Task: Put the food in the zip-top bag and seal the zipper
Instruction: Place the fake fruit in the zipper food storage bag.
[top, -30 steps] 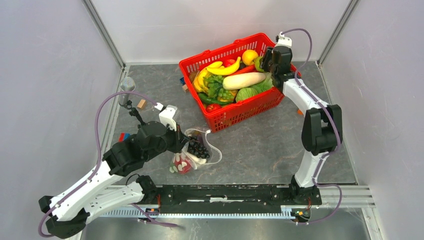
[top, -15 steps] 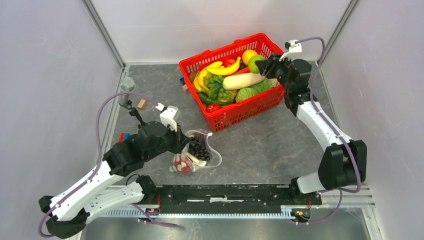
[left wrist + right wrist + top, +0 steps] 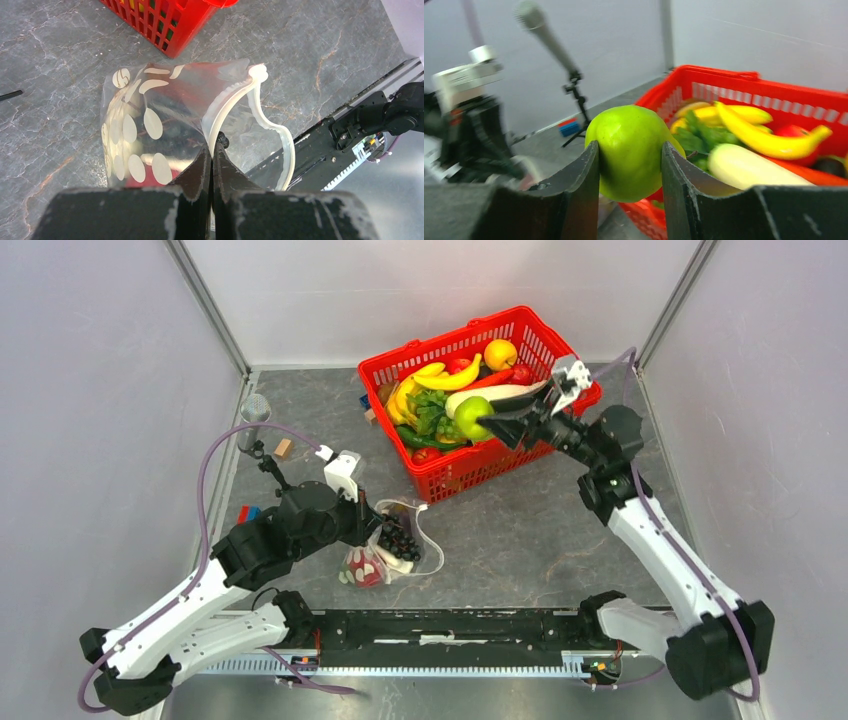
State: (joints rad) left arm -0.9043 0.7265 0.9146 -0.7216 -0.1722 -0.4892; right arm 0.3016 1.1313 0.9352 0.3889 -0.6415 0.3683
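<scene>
The zip-top bag (image 3: 400, 552) lies on the table near the left arm, with dark grapes (image 3: 397, 538) and a red fruit (image 3: 364, 569) inside. My left gripper (image 3: 380, 531) is shut on one lip of the bag's zipper (image 3: 226, 107), so the dotted bag (image 3: 145, 120) hangs open; the other lip bows outward. My right gripper (image 3: 483, 420) is shut on a green pear (image 3: 470, 417) above the red basket's front half. In the right wrist view the pear (image 3: 626, 130) fills the gap between the fingers of that gripper (image 3: 630, 148).
The red basket (image 3: 470, 466) holds yellow bananas (image 3: 447, 376), a white radish (image 3: 498, 392), a yellow citrus (image 3: 500, 352) and greens. A grey microphone (image 3: 256, 408), a wooden block (image 3: 283, 448), a blue-and-red block (image 3: 247, 512) and a small stand (image 3: 266, 460) sit at left. A black rail (image 3: 450, 625) runs along the near edge.
The right arm has lifted the green pear from the basket's far right corner and swung it left and nearer, over the basket's front. The left gripper and bag have barely moved.
</scene>
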